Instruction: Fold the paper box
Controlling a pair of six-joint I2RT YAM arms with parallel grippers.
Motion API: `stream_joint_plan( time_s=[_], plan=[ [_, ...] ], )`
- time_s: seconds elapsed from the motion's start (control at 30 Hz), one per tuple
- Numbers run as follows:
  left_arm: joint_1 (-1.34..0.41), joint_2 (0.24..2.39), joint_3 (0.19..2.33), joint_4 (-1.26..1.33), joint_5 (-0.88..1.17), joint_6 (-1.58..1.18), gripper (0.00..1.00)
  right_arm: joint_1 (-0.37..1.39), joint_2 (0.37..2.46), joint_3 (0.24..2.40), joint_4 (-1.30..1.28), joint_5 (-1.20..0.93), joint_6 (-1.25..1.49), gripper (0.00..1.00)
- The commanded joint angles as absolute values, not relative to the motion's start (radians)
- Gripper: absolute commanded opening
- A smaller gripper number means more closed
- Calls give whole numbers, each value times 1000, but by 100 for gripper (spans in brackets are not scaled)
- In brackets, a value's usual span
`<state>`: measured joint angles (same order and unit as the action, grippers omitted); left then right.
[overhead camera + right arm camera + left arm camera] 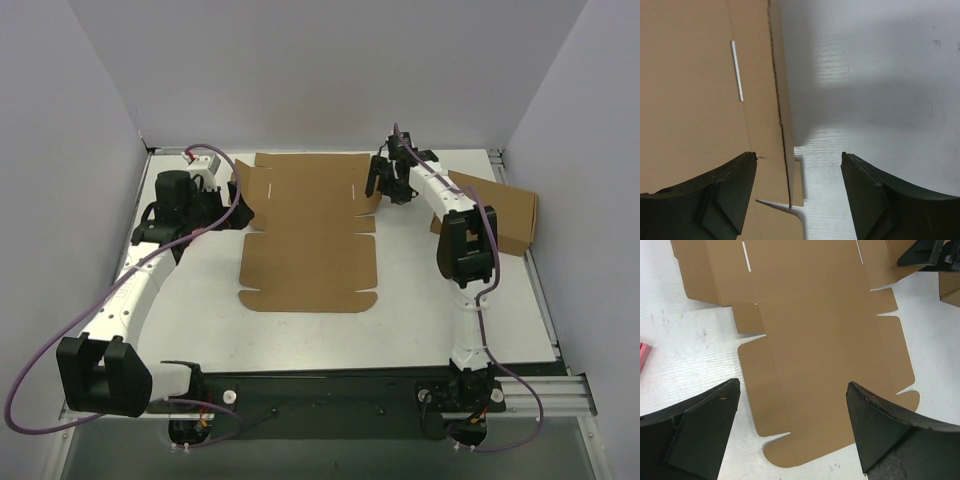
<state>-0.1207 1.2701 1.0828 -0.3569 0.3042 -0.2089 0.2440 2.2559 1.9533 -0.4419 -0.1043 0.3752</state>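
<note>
Paper box (pixel 310 240) lies flat, unfolded, at centre of surface (pixel 420 300). Left tool (pixel 793 385) jaws wide apart, at its far-left edge. Right tool (pixel 798 155) jaws apart, straddling the raised far-right flap (pixel 783 110); contact apparently none.

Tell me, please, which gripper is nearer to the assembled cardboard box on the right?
Right. The right gripper is at the right edge of the flat paper box, with the assembled box beyond it; the left gripper is at the sheet's opposite, left edge, farther away.
</note>
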Motion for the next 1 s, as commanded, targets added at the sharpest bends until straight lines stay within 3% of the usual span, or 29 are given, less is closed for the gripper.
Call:
stream_joint_plan(
  time_s=[0.0, 0.1, 0.3, 0.33, 0.5, 0.67, 0.97],
  plan=[
    [-114, 1270, 1098, -330, 321, -209, 97, 238, 2301, 2017, -505, -115, 408, 68],
    [-113, 1267, 1098, -331, 316, -207, 97, 238, 2330, 2037, -503, -118, 407, 62],
    [-114, 1270, 1098, -324, 347, -199, 97, 238, 2324, 2042, -479, -136, 351, 29],
    [-114, 1270, 1100, -322, 362, -196, 97, 238, 2315, 2039, -469, -141, 342, 19],
    [-100, 1282, 1100, -316, 394, -196, 97, 238, 2283, 2004, -431, -179, 288, 2],
    [-40, 1298, 1100, -295, 460, -230, 97, 238, 2189, 1915, -413, -218, 278, 0],
    [54, 1333, 1075, -226, 583, -299, 97, 239, 1797, 1559, -360, -322, 250, 0]
  ],
)
